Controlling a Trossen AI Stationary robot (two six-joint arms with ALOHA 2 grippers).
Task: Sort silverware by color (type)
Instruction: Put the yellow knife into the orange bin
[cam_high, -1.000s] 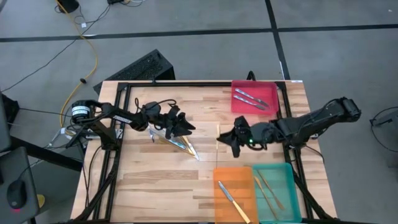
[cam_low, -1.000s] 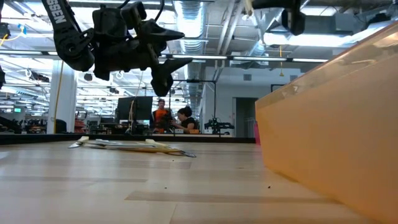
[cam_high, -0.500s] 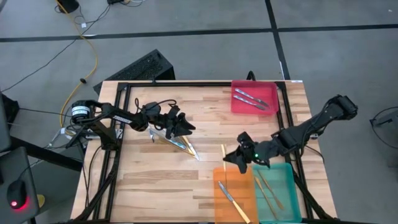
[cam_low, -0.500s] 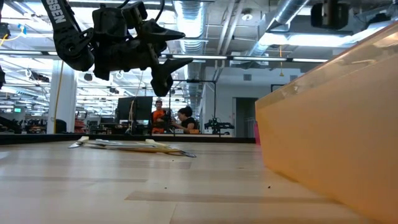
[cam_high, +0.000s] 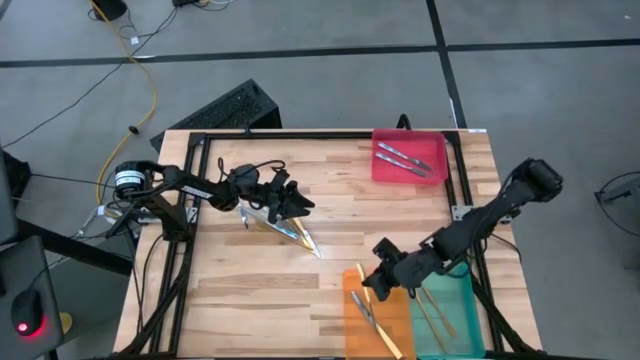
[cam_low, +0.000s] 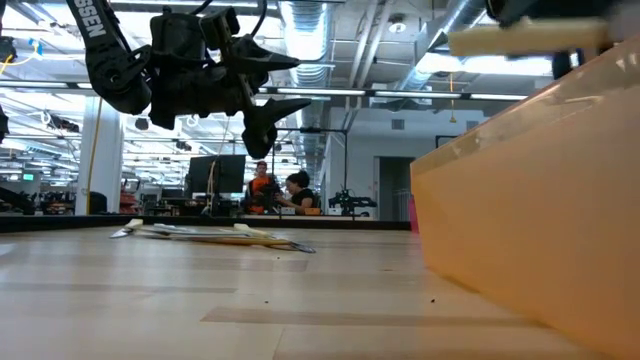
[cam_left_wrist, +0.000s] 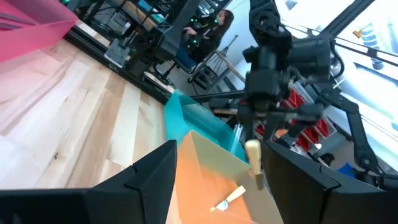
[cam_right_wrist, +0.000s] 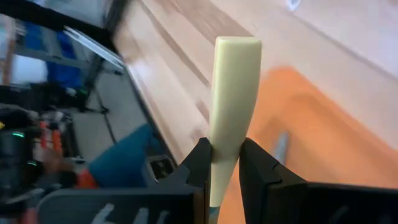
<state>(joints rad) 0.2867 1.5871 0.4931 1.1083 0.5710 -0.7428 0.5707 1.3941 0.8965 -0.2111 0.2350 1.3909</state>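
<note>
A pile of silverware (cam_high: 285, 228) lies on the wooden table left of centre, also seen in the low view (cam_low: 215, 235). My left gripper (cam_high: 292, 202) hovers part open well above it, holding nothing. My right gripper (cam_high: 372, 278) is shut on a pale-yellow-handled utensil (cam_right_wrist: 233, 93) above the far left corner of the orange tray (cam_high: 352, 330). One utensil (cam_high: 375, 320) lies in that tray. Tan wooden pieces (cam_high: 430, 305) lie in the teal tray (cam_high: 462, 300). Two silver-ended pieces (cam_high: 405, 158) lie in the red tray (cam_high: 432, 140). My right gripper pinches the utensil's yellow handle (cam_right_wrist: 224, 146) between its two fingers (cam_right_wrist: 200, 165), which lie across it. The handle's blunt end (cam_right_wrist: 237, 46) sticks out well past the fingertips. The utensil lies about level (cam_low: 520, 40), lifted clear above the orange tray's wall (cam_low: 530, 200).
The orange and teal trays stand side by side at the near right edge, and the red tray at the far right corner. A black frame (cam_high: 200, 135) runs round the table. People sit in the room beyond (cam_low: 275, 190). Bare wood lies between pile and trays.
My right gripper has carried the yellow-handled utensil from the table's middle toward the near edge and down, to above the orange tray, rolling its wrist on the way. It has stayed shut on the utensil. My left gripper has kept still above the pile.
</note>
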